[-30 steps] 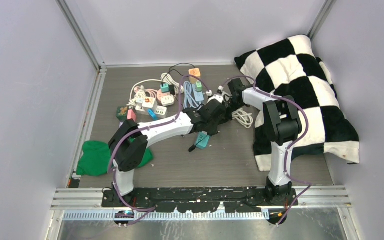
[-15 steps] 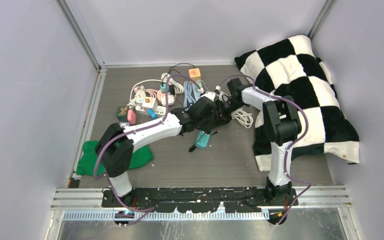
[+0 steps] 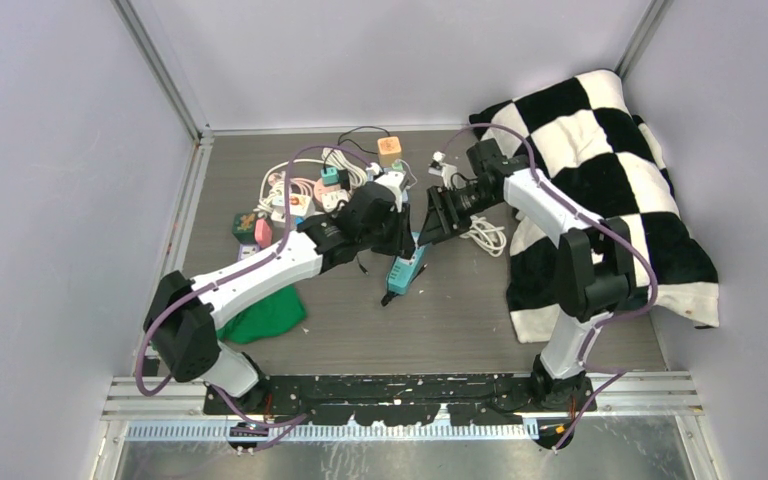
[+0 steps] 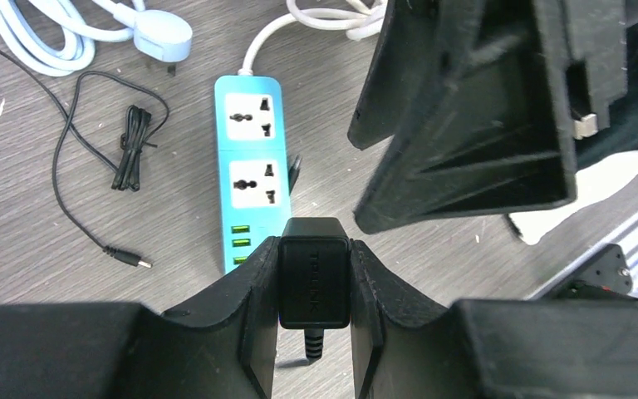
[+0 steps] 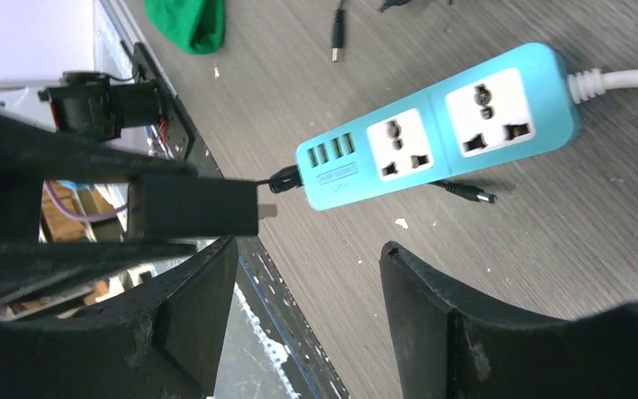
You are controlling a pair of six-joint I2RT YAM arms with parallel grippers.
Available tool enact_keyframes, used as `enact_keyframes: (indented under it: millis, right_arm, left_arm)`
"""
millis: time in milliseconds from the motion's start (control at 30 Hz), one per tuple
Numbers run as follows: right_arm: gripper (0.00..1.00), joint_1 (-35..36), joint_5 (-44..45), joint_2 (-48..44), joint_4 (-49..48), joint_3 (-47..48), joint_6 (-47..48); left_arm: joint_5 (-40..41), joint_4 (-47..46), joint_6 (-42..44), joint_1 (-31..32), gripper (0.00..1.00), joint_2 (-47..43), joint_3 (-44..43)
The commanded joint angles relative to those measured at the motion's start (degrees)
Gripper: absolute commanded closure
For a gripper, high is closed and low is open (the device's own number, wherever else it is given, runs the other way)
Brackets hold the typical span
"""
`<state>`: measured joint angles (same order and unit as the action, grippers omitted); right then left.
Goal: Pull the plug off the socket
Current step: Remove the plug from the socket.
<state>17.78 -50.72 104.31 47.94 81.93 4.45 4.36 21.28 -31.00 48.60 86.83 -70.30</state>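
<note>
My left claw [image 4: 314, 253] clamps the plug [image 4: 314, 287] between both fingers. It holds the plug in the air above the worktop [image 4: 41, 241], clear of the strip [image 4: 252, 166] and over its USB end. The plug is a black, boxy adapter with rounded corners. Raised TP-LINK lettering marks its face, and a ribbed cord collar sits at its lower end. Seen from my right wrist, a bare metal prong juts from it, touching nothing. The strip lies flat below, teal, with two white outlets, green USB ports at the end nearest the plug and a white cord at the far end. My right claw [image 5: 307, 291] hangs just beside the left, fingers spread wide and gripping nothing. A thin black cable [image 4: 130, 150] lies loose to the strip's side.
</note>
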Motion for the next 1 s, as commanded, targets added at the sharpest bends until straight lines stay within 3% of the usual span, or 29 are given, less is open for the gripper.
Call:
enact_keyframes:
  millis: [0,233,600,733,967]
  right_arm:
    - [0.31,-1.78,-5.01,-5.34,6.56,1.36,9.47]
    - [0.31,-8.66,-12.39,-11.72,9.48,-0.85,14.60]
    - [0.29,-15.35,-17.09,-17.07,8.65,-4.65,15.49]
    - [0.29,-16.71,-18.18,-17.50,9.57,-4.27,16.43]
    - [0.29,-18.85,-17.55,-19.70,9.80,-5.16,16.90]
  left_arm:
    - [-7.48,-3.15,-0.72,-0.50,1.00,-4.34,-0.12]
    - [-14.90,-2.22,-2.19,-0.93,1.00,-6.21,-2.53]
    - [-30.27,0.75,-1.47,-5.71,1.00,-7.82,-8.40]
    - [-31.17,2.66,0.49,-9.74,1.00,-8.81,-10.27]
    - [-34.79,5.18,3.39,-22.53,1.00,-9.86,-15.35]
